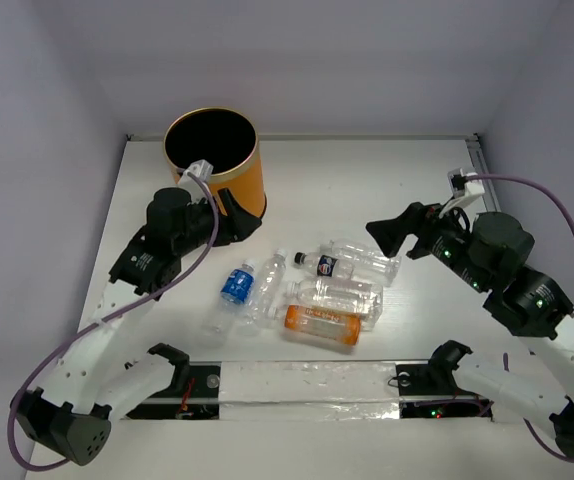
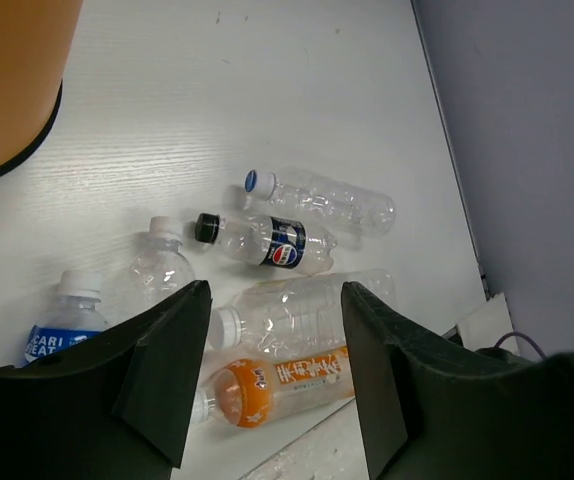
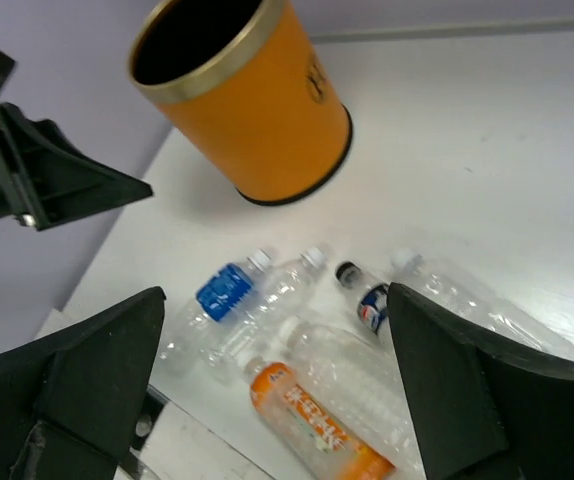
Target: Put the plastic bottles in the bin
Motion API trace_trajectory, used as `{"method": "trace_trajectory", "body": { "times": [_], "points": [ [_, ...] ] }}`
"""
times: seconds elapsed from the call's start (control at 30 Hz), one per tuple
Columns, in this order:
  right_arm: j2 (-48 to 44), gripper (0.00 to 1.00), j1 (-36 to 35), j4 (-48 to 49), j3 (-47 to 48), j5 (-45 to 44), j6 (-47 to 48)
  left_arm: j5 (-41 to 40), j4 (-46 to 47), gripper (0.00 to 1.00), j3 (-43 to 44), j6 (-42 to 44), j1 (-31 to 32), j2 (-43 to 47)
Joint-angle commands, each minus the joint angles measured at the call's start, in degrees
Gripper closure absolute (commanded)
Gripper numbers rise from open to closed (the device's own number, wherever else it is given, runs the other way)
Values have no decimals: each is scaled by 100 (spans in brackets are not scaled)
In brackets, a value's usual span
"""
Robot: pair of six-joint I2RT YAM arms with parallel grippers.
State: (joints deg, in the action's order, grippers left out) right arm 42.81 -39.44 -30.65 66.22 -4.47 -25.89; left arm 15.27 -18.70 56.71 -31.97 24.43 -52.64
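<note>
Several plastic bottles lie on their sides in a cluster at the table's near middle: one with a blue label (image 1: 235, 287), a clear one (image 1: 267, 283), one with a dark label (image 1: 335, 266), two more clear ones (image 1: 367, 257) (image 1: 339, 296), and an orange one (image 1: 323, 325). The orange bin (image 1: 247, 182) stands upright at the back left. My left gripper (image 1: 232, 222) is open and empty, hovering beside the bin's upper part. My right gripper (image 1: 392, 235) is open and empty, above the cluster's right side. In the left wrist view the orange bottle (image 2: 282, 385) shows between the open fingers (image 2: 177, 360).
Walls enclose the table on the left, back and right. A white strip (image 1: 307, 385) with black clamps (image 1: 167, 360) runs along the near edge. In the right wrist view the bin (image 3: 257, 110) stands beyond the bottles, with the left arm (image 3: 37, 180) at its left.
</note>
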Motion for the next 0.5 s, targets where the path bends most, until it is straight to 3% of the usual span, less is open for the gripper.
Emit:
{"method": "trace_trajectory", "body": {
  "times": [0.0, 0.03, 0.1, 0.13, 0.17, 0.23, 0.27, 0.37, 0.47],
  "points": [
    [-53, 5, -20, -582, 15, -423, -3, 187, 95, 48, -45, -3, 27, -1],
    [-105, 8, -20, -573, -73, -388, -100, 144, -149, 47, -107, 6, 27, 34],
    [-246, 32, -20, -529, -187, -370, -188, 126, -458, 45, -125, 102, 27, 131],
    [-281, 49, -20, -521, -240, -362, -267, 100, -720, 47, -151, 120, 27, 158],
    [-308, 74, -20, -529, -319, -336, -285, 73, -871, 52, -177, 120, 27, 175],
    [-326, 92, -20, -547, -390, -221, -346, -76, -1205, 59, -143, 112, 27, 114],
    [-326, 100, -20, -564, -451, -90, -364, -137, -1563, 68, -108, 138, 27, -8],
    [-343, 100, -20, -486, -601, 130, -443, -497, -2205, 83, 94, 252, 27, -298],
    [-361, 100, -20, -424, -803, 332, -496, -910, -2629, 90, 192, 418, 79, -623]
  ]
}}
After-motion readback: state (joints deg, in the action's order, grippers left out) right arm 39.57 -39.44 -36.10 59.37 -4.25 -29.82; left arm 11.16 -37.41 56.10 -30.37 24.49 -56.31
